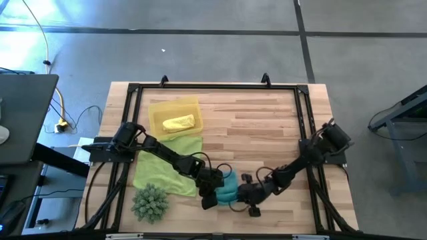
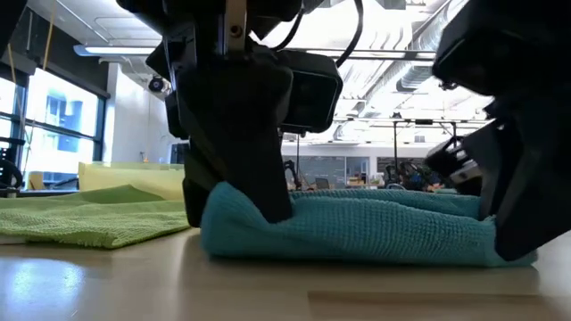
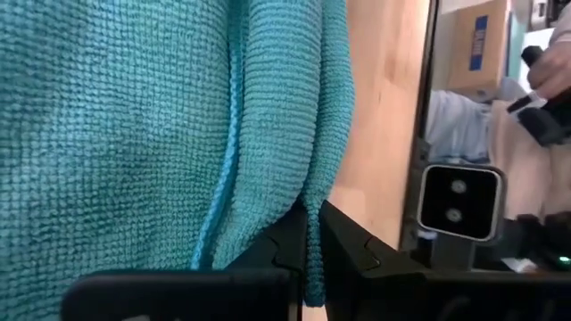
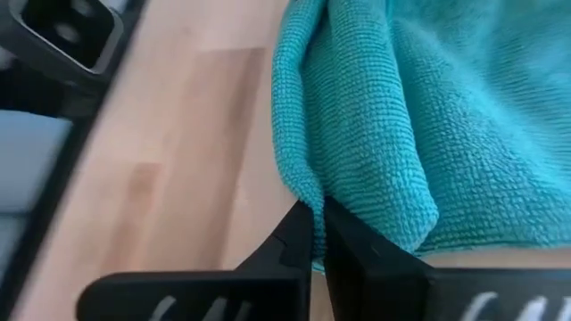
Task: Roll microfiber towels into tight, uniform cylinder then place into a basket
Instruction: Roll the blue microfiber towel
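In the high view a pale wooden slatted table fills the middle of the frame, and both dark arms reach in toward its lower centre, where a soft teal microfiber towel lies bunched between them. The left gripper sits at the teal towel's left end and the right gripper at its right end, the two close together with the cloth between. In the left wrist view the left gripper's two dark fingers stand together with a thin edge of the teal towel pinched in the narrow slit between them. In the right wrist view the right gripper's fingers are likewise pressed together, nipping a folded hem of the teal towel just where it meets the wood. The low view shows the teal towel as a long low roll lying on the tabletop across the centre of the frame, with a dark gripper body pressed down on it at centre left and another at the right edge. In the upper left of the table in the high view, a shallow rectangular translucent yellow plastic basket holds a rolled bright yellow microfiber towel. Just below the basket a lime green microfiber towel lies spread flat, partly under the left arm, and at the lower left of the table, just beside that cloth's lower corner, rests a spiky green plant-like ball.
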